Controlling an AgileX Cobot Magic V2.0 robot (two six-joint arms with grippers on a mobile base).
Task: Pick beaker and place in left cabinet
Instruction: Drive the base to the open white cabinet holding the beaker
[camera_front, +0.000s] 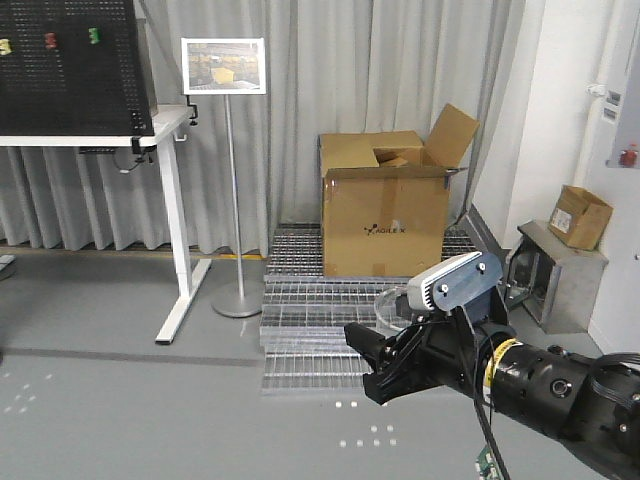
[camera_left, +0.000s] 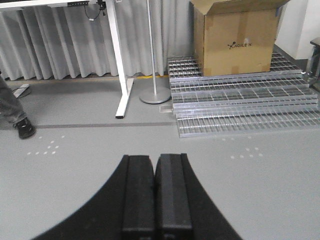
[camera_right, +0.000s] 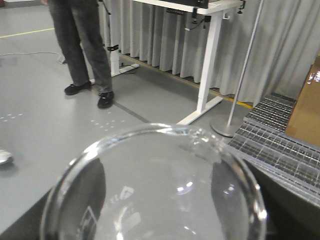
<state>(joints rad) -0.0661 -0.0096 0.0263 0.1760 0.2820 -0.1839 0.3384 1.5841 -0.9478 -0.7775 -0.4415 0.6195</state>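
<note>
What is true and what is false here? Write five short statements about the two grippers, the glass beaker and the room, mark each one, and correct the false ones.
1. The right gripper holds the small clear glass beaker. True.
2. The left gripper is wide open. False: its jaws are shut together with nothing between them.
3. The brown cardboard box stands on the metal grating steps. True.
4. A coloured rod stands in the beaker. False: the right wrist view looks into it and shows nothing inside.
5. A person in dark trousers stands near the white desk. True.
</note>
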